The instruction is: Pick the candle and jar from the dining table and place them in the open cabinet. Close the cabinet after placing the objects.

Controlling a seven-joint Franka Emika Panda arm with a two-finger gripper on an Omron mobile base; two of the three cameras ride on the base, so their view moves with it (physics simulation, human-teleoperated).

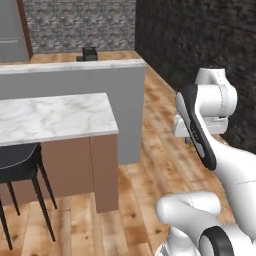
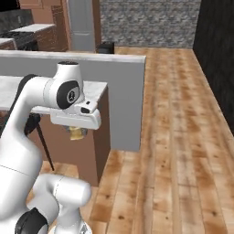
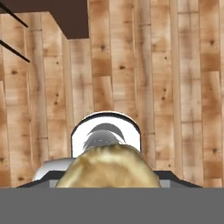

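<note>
My gripper (image 2: 77, 133) hangs off the end of the dining table (image 2: 97, 89), pointing down at the wooden floor. It is shut on the candle (image 2: 78, 133), a small yellow-gold lump under the white hand. In the hand view the candle (image 3: 109, 168) bulges up between the dark fingers (image 3: 175, 177), with the floor far below. The dining table (image 1: 55, 117) is a white marble slab on a brown base, to the left of my arm. The jar and the cabinet are out of view.
A grey half-height wall (image 1: 75, 82) stands behind the table with a small black thing (image 1: 89, 54) beyond it. A black stool (image 1: 20, 165) sits at the table's near side. A dark wall (image 1: 200, 35) runs along the right. Open wooden floor (image 2: 183, 137) stretches ahead.
</note>
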